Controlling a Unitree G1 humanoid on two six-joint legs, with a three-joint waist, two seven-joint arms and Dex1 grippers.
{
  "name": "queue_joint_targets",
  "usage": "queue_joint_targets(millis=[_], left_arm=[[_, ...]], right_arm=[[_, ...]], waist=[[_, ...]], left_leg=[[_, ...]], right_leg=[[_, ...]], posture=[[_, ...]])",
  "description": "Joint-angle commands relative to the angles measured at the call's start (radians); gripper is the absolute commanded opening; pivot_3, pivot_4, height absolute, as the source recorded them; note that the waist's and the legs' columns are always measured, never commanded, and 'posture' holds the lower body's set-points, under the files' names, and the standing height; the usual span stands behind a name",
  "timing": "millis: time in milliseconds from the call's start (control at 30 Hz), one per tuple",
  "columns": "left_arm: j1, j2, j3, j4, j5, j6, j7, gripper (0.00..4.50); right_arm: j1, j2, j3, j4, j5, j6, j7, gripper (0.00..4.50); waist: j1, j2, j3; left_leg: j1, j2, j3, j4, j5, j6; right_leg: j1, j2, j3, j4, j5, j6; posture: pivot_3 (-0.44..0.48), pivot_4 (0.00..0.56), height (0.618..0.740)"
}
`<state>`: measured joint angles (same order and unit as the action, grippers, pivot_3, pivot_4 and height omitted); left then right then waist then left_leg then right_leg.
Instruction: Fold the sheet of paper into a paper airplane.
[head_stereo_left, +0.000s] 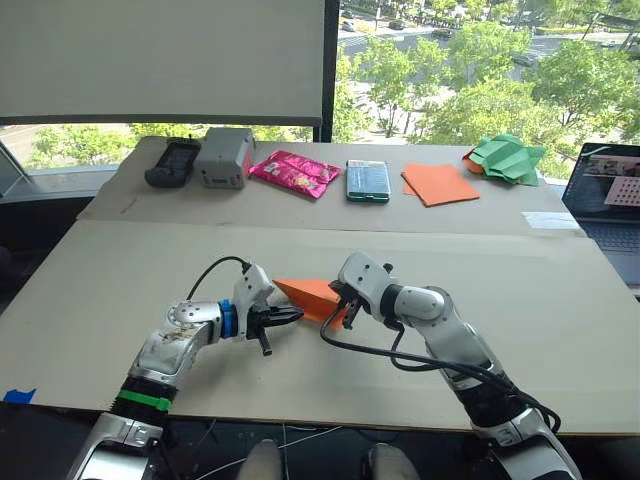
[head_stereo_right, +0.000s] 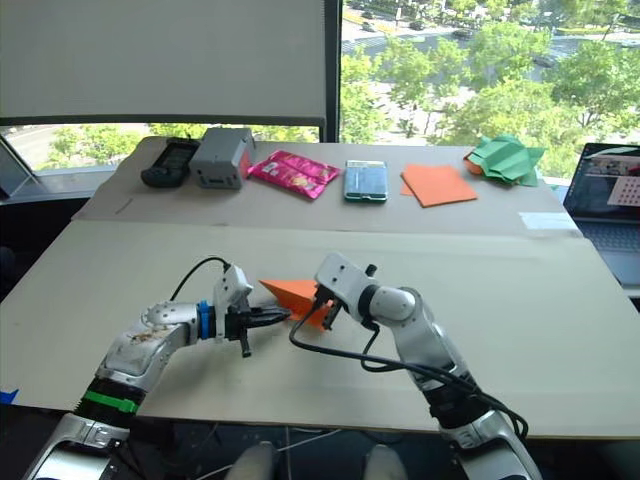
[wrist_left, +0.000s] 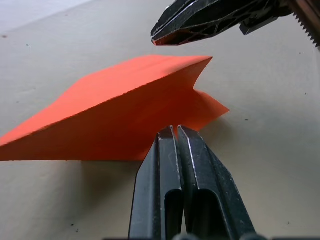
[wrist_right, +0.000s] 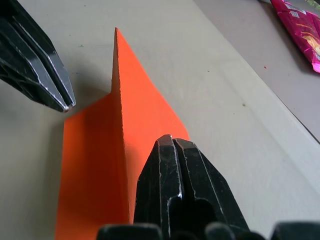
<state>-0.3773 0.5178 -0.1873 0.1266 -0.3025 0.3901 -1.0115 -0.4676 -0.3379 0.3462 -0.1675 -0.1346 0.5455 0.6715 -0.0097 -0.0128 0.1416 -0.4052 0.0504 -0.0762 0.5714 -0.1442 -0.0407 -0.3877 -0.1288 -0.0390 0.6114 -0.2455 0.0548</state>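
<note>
Resting on the tan table (head_stereo_left: 120, 290), the paper airplane (head_stereo_left: 310, 295) lay between the two grippers, its pointed tip aimed away from the right gripper (head_stereo_left: 341, 312) and one flap standing up along a sharp crease. The left gripper (head_stereo_left: 288, 317) sat just beside the near edge of the airplane; in its wrist view its two black fingers (wrist_left: 170, 165) were pressed together with no gap, tips right at the orange paper's edge, and I could not tell whether they touched it or pinched any of it. The right gripper was at the wide rear end of the airplane; in its wrist view its fingers (wrist_right: 175, 170) were likewise closed against each other, tips over the orange surface beside the raised flap, contact not resolvable.

Well beyond both grippers, along the far side of the table, lay a black handheld device (head_stereo_left: 172, 162), a grey box (head_stereo_left: 224, 158), a pink snack packet (head_stereo_left: 295, 172), a small teal box with a pale top, a flat orange square (head_stereo_left: 440, 184) and green folded paper (head_stereo_left: 508, 158). A laptop (head_stereo_left: 612, 205) stood far out past the right gripper.
</note>
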Motion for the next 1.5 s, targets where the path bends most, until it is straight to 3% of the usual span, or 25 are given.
queue_joint_targets(millis=[33,400,600,733,900,1233,1500], left_arm=[[0.009,0.008,-0.015,-0.005,0.035,-0.052,-0.019,0.14],[0.071,0.049,0.034,-0.103,0.004,-0.003,-0.018,0.14],[0.060,0.075,0.097,-0.226,-0.092,0.102,-0.035,0.14],[0.017,0.045,0.138,-0.212,-0.137,0.145,0.003,0.14],[0.000,0.020,0.055,-0.068,0.007,0.037,0.053,0.14],[0.006,-0.005,0.020,-0.005,0.049,-0.015,0.040,0.14],[0.016,-0.001,0.012,-0.009,0.066,-0.025,0.035,0.14]], right_arm=[[0.005,0.002,0.021,-0.043,-0.004,0.017,-0.006,0.02],[0.033,0.016,0.114,-0.019,-0.042,0.041,-0.025,0.02],[0.034,0.018,0.121,-0.012,-0.047,0.040,-0.033,0.02],[0.034,0.018,0.120,-0.007,-0.047,0.040,-0.035,0.02],[0.036,0.019,0.117,-0.017,-0.046,0.048,-0.035,0.02],[0.051,0.043,0.046,-0.100,0.018,0.112,-0.038,0.02],[0.040,0.056,-0.137,-0.085,0.138,0.240,-0.064,2.65]], waist=[[-0.002,0.000,0.000],[0.000,0.001,0.000],[-0.002,0.001,0.000],[-0.001,0.000,0.000],[-0.002,0.001,0.000],[-0.002,0.001,0.000],[0.003,0.001,0.000]], left_leg=[[0.000,0.000,0.000,0.000,0.000,0.000],[0.000,0.000,0.000,0.000,-0.001,-0.002],[0.000,0.000,0.000,0.000,-0.002,-0.003],[0.000,0.000,0.000,0.000,-0.003,-0.004],[0.000,0.000,0.000,0.000,0.000,0.000],[0.000,0.000,0.000,0.000,0.000,0.000],[0.000,0.000,0.000,0.000,0.000,0.000]], right_leg=[[0.000,0.000,0.000,0.000,0.000,0.000],[0.000,0.000,0.000,-0.001,0.000,0.000],[0.000,0.000,0.000,0.000,0.000,0.000],[0.000,0.000,0.000,0.000,0.000,0.000],[0.000,0.000,0.000,0.000,0.000,0.000],[0.000,0.000,0.000,0.000,0.000,0.000],[0.000,0.000,0.000,0.000,0.000,0.000]], posture=[[0.000,0.150,0.702],[0.000,0.150,0.702],[0.000,0.150,0.702],[0.000,0.150,0.702],[0.000,0.150,0.702],[0.000,0.150,0.702],[0.000,0.150,0.702]])
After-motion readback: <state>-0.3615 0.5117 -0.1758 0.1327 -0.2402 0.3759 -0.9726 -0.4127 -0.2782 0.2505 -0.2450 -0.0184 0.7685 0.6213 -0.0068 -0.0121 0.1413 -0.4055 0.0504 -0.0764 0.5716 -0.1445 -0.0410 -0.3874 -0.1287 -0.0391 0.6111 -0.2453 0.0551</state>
